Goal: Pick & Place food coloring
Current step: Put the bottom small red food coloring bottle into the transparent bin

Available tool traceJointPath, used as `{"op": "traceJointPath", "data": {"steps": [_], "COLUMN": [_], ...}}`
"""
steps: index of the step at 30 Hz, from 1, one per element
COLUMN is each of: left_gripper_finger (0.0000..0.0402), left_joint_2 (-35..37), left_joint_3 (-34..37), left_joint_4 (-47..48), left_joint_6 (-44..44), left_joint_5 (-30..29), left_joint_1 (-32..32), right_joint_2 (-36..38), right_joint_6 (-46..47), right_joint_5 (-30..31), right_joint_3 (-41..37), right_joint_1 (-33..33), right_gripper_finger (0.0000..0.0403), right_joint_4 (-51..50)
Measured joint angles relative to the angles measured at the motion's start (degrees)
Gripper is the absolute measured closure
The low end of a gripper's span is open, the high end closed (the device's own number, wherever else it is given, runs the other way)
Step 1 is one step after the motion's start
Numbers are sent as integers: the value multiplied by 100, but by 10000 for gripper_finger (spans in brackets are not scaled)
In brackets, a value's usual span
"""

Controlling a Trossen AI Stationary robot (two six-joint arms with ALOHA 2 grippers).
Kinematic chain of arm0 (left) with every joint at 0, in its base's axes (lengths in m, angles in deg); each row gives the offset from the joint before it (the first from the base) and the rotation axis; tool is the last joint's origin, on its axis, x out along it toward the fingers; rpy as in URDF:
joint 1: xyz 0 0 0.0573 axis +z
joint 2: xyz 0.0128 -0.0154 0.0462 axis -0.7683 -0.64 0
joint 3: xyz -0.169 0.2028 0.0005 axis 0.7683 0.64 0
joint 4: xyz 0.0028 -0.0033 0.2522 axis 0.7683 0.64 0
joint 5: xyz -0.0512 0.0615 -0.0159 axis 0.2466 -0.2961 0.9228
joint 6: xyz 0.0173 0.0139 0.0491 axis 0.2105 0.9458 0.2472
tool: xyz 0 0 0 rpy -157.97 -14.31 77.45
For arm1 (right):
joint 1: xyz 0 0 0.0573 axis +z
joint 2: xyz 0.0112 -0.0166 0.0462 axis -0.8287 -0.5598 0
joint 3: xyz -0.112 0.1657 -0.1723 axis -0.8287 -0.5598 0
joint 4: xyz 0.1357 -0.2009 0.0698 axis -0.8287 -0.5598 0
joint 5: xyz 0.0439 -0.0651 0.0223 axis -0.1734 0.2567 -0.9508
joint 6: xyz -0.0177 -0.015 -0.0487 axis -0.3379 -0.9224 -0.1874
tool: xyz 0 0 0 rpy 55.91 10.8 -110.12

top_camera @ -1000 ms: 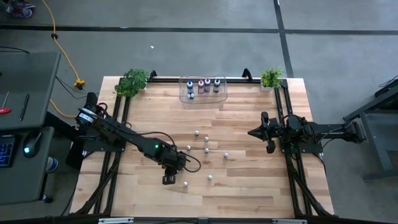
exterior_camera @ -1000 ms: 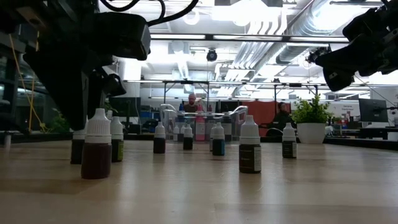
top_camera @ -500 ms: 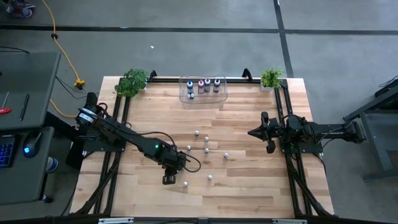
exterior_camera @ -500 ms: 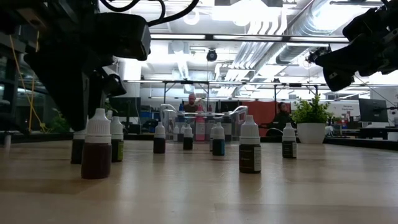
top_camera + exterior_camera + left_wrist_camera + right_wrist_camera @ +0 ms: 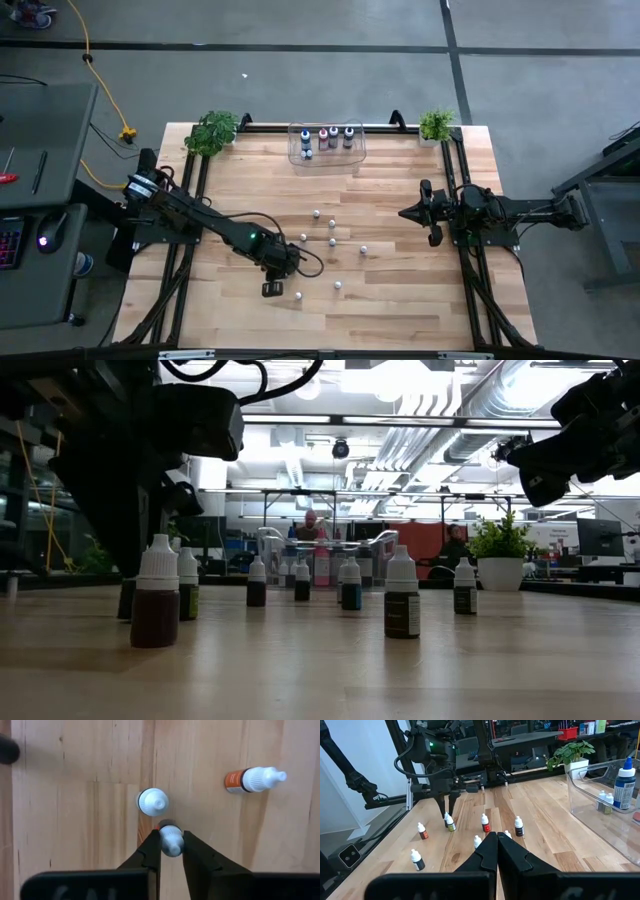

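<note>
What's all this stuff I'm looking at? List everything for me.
Table: one, light wood, under it all.
Clear bin: one, see-through, far edge, middle.
Larger bottles: four, blue, pink and dark, inside the bin, a few tiny bottles beside them.
Small bottles: nine, white-capped, standing mid-table.
Gripped bottle: one of the nine, near-left.
Plants: two, green, far corners.
People: two, in the room behind.
Left gripper: black, fingers closed on the gripped bottle.
Right gripper: black, fingers shut, empty, above the table's right side.
</note>
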Motion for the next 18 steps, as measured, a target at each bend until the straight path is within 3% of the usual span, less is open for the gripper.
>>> {"op": "traceJointPath", "data": {"steps": [18], "left_gripper_finger": [365], "left_joint_2": [469], "left_joint_3": [2], "left_joint_4": [442], "left_joint_6": [8], "left_joint_5": [-143], "left_joint_1": [2], "right_joint_2": [0], "right_joint_6": [0], "right_joint_5": [0], "right_joint_3": [0], "right_joint_1": [-1], "right_gripper_finger": [402], "right_joint_4": [0]}}
